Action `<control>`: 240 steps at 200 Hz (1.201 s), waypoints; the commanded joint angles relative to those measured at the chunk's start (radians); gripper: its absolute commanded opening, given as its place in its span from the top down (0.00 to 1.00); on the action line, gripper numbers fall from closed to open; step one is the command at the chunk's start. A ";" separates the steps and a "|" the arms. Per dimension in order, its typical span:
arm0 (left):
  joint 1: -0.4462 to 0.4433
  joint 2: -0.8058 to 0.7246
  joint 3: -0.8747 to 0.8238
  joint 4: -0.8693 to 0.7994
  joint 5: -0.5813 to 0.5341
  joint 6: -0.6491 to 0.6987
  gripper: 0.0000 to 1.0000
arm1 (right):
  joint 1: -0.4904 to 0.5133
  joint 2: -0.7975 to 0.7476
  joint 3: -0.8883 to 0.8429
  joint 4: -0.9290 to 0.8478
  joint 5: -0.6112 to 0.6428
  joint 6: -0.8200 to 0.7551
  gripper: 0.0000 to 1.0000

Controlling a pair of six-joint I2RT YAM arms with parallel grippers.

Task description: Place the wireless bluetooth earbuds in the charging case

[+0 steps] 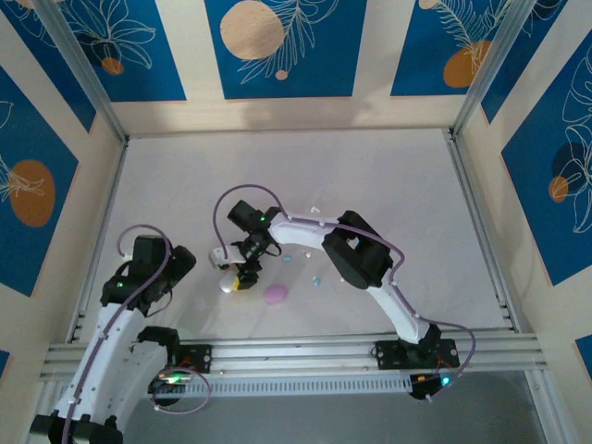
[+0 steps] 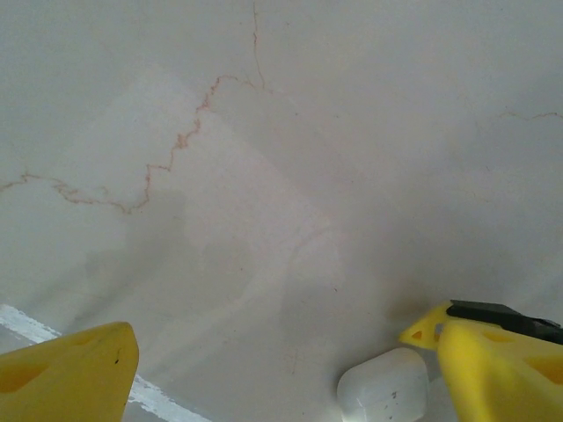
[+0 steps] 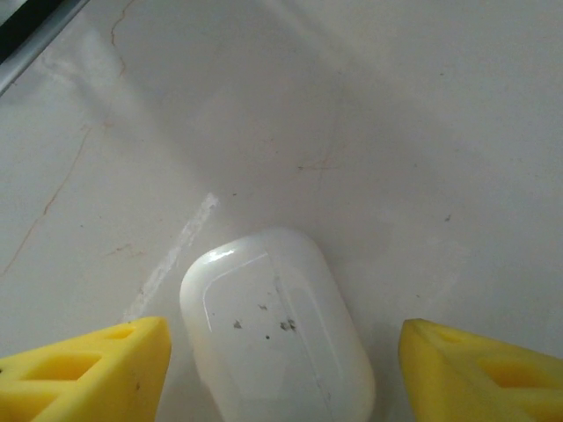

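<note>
at the near middle of the table (image 1: 398, 185), the right gripper (image 3: 283, 341) stands spread wide around the white charging case (image 3: 273, 308), a yellow finger on either side and neither touching it. small teal earbuds (image 1: 316, 279) lie loose to the right of it, near a pink case (image 1: 275, 294). the left gripper (image 2: 273, 356) is wide apart too, holding nothing.

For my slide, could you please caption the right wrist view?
Open right claw straddling the white case on the table.
</note>
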 commanded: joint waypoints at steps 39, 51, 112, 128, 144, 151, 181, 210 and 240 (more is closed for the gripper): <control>0.006 -0.014 0.022 -0.022 -0.020 0.029 0.12 | 0.022 0.024 -0.022 0.018 0.102 0.014 0.38; 0.006 -0.015 0.023 -0.022 -0.022 0.033 0.12 | 0.022 0.024 -0.027 0.018 0.123 0.028 0.40; 0.006 -0.014 0.020 0.000 -0.006 0.039 0.12 | 0.016 -0.020 -0.096 0.070 0.151 0.070 0.47; 0.007 -0.014 0.019 0.014 0.017 0.050 0.13 | 0.011 -0.054 -0.128 0.110 0.142 0.105 0.50; 0.006 -0.014 0.012 0.061 0.077 0.084 0.14 | 0.002 -0.093 -0.149 0.143 0.139 0.146 0.55; 0.006 -0.014 0.008 0.085 0.106 0.095 0.15 | -0.005 -0.113 -0.158 0.156 0.135 0.165 0.56; 0.007 0.000 0.001 0.217 0.263 0.130 0.19 | -0.035 -0.242 -0.257 0.283 0.151 0.255 0.58; 0.005 0.045 0.016 0.382 0.446 0.136 0.23 | -0.081 -0.423 -0.396 0.427 0.207 0.349 0.58; -0.017 0.120 0.050 0.565 0.590 0.108 0.25 | -0.147 -0.644 -0.569 0.554 0.273 0.425 0.58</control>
